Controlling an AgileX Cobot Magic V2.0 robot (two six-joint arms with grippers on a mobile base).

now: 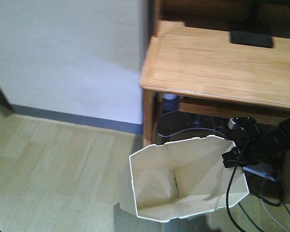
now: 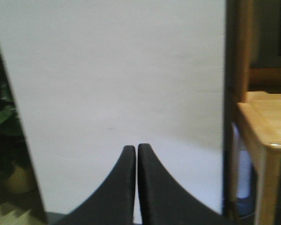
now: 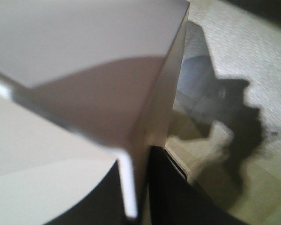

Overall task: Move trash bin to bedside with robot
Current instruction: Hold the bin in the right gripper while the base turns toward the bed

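Trash bin (image 1: 157,186) rim, seemingly pinched, R gripper (image 1: 230,158)

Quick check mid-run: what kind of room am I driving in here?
Probably a home or dorm room, study or bedroom: a light wooden desk beside the trash bin, wood-look flooring, a potted plant by the white wall.

At 6 o'clock, held off floor (image 1: 48,164): bin (image 1: 183,183). Behind it at 1 o'clock: desk (image 1: 217,63), just right of wall (image 1: 63,58) at 10 o'clock. On desk's far side: slab (image 1: 251,38). Under desk: cables (image 1: 183,131). At bin's 3 o'clock rim, touching: right gripper (image 1: 230,158).
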